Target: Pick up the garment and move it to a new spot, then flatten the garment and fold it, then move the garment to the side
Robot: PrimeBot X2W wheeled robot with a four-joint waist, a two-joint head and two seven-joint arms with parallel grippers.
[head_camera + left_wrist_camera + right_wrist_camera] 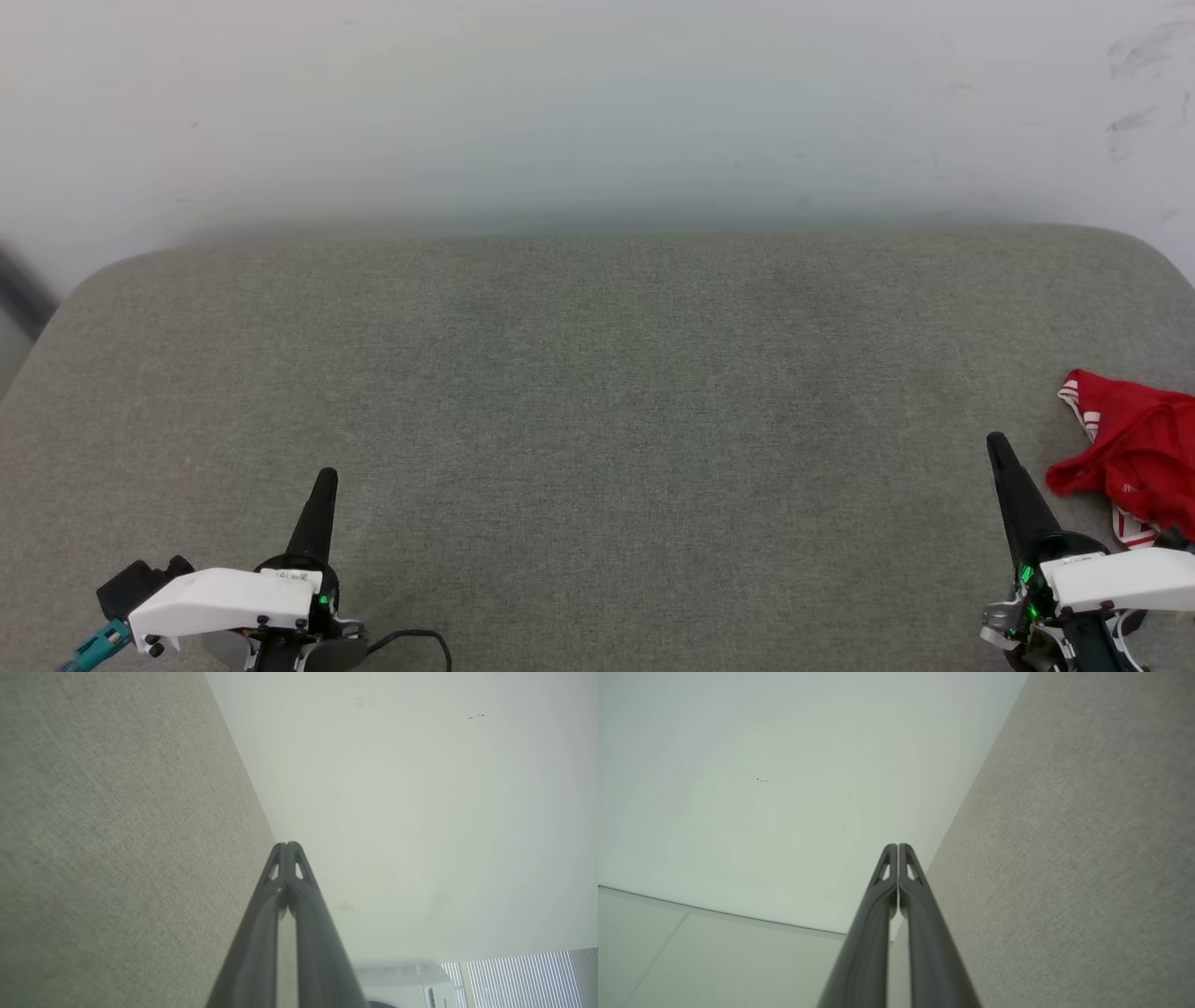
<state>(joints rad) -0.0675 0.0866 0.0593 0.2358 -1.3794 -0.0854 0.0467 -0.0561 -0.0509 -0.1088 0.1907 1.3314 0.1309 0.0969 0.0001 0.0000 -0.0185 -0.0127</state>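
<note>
Head view: the left fingers [325, 485] are pressed together with nothing between them, pointing out over the grey fabric surface [597, 392]. The right fingers [1001, 453] are pinched closed too, and empty. The garment [1134, 457], a crumpled red heap with red-and-white striped trim, lies on that surface just beside the right fingers on their outer side, clear of their tips and well apart from the left fingers. Both wrist views show the tips meeting against a pale wall [420, 812].
</note>
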